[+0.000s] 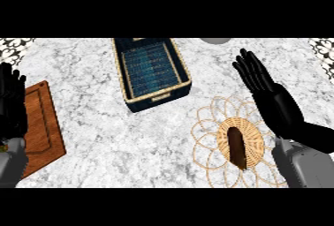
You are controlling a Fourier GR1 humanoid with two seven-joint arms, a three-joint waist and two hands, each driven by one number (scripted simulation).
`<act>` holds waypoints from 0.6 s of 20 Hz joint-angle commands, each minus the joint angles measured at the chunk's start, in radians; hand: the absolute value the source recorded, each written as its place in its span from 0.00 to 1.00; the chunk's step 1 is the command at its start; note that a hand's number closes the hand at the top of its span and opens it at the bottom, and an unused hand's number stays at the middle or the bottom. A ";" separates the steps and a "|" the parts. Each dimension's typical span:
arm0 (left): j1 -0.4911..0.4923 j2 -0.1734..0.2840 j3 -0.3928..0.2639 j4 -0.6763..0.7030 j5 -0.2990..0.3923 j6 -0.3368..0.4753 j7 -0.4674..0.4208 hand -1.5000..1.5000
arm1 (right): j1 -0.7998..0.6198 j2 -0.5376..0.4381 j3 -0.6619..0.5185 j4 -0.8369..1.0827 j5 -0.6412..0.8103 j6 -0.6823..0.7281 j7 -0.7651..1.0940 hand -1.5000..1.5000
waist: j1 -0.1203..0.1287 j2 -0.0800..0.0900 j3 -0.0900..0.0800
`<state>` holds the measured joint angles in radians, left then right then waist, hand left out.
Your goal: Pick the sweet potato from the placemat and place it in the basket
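Brown sweet potato [236, 147] on placemat [210, 132], just left of open right robot hand [271, 95]

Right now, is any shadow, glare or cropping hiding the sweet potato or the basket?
Head view: the sweet potato shows dark but whole on the placemat, no glare; the basket has a shaded interior and is cropped at the top edge; the right hand covers neither.

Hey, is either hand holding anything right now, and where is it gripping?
Nothing is held. The right hand and left hand are both open, and the sweet potato lies untouched on the placemat.
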<state>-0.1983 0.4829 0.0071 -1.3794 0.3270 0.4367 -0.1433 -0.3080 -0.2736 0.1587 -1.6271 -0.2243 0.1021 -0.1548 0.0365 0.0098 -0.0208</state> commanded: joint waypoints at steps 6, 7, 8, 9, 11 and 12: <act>-0.023 0.043 -0.237 0.042 -0.109 -0.138 0.216 0.50 | 0.013 -0.161 -0.058 0.304 -0.085 0.289 -0.033 1.00 | -0.042 0.016 0.026; 0.029 0.004 -0.243 0.046 -0.078 -0.156 0.191 0.50 | -0.032 -0.168 0.047 0.075 0.058 0.339 -0.252 1.00 | -0.050 0.000 0.027; 0.029 -0.015 -0.280 0.013 -0.090 -0.151 0.222 0.50 | 0.065 -0.094 0.065 0.138 0.002 0.376 -0.333 1.00 | -0.043 0.000 0.029; -0.010 0.004 -0.265 0.038 -0.087 -0.163 0.252 0.50 | 0.092 -0.037 0.092 0.121 -0.010 0.368 -0.369 1.00 | -0.053 -0.003 0.026; -0.028 -0.025 -0.279 0.064 -0.101 -0.154 0.259 0.50 | 0.151 -0.028 0.160 0.053 0.263 0.173 -0.442 0.00 | -0.065 -0.010 0.022; -0.018 -0.019 -0.276 0.084 -0.097 -0.174 0.249 0.50 | 0.203 0.017 0.180 0.029 0.316 0.076 -0.456 0.00 | -0.069 -0.011 0.022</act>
<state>-0.2046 0.4818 -0.2326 -1.3346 0.2406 0.2928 0.0755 -0.2035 -0.3186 0.2572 -1.5337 -0.0952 0.3122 -0.4763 -0.0157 0.0048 0.0022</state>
